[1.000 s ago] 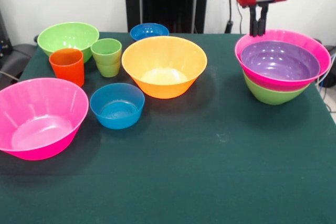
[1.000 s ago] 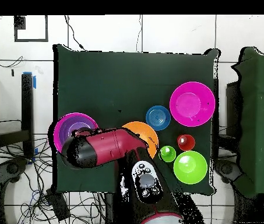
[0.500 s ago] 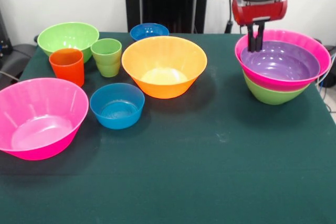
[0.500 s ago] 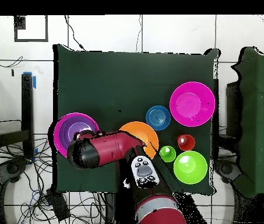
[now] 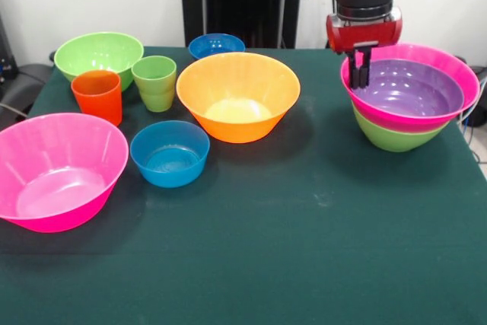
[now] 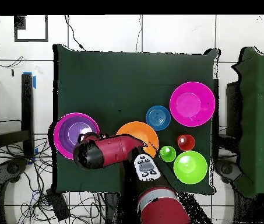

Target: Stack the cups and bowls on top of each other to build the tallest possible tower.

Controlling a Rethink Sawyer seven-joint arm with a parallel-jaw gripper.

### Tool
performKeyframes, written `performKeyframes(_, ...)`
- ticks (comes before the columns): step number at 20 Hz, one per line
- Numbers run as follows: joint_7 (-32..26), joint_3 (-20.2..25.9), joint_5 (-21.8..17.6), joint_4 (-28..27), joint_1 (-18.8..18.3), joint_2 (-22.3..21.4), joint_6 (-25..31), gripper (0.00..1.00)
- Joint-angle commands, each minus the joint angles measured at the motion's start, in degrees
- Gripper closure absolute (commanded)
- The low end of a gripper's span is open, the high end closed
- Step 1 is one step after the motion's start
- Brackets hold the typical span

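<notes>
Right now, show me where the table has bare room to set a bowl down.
The dark green table is bare along its whole near strip, in front of the small blue plastic bowl and the big orange plastic bowl. There is another gap between that orange bowl and the nested pink-rimmed tower. The far left corner is crowded with cups and bowls.

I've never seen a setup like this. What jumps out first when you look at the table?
Bright plastic bowls dot a dark green table. At the right of the front view stands the tower: a purple bowl in a pink one on a green base, with the red arm's tool at its rim. Left of it sit a big orange bowl and a big pink bowl.
</notes>
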Motion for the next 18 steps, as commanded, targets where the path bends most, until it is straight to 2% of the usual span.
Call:
performKeyframes(1, 10.7, 0.0, 2.4, 2.1, 1.8, 3.0, -3.7, 1.00)
performKeyframes(10, 12.0, 1.1, 5.3, 5.1, 3.0, 0.0, -2.9, 1.00)
performKeyframes(18, 10.6, 1.5, 7.7, 7.4, 3.2, -5.4, 1.1, 1.00)
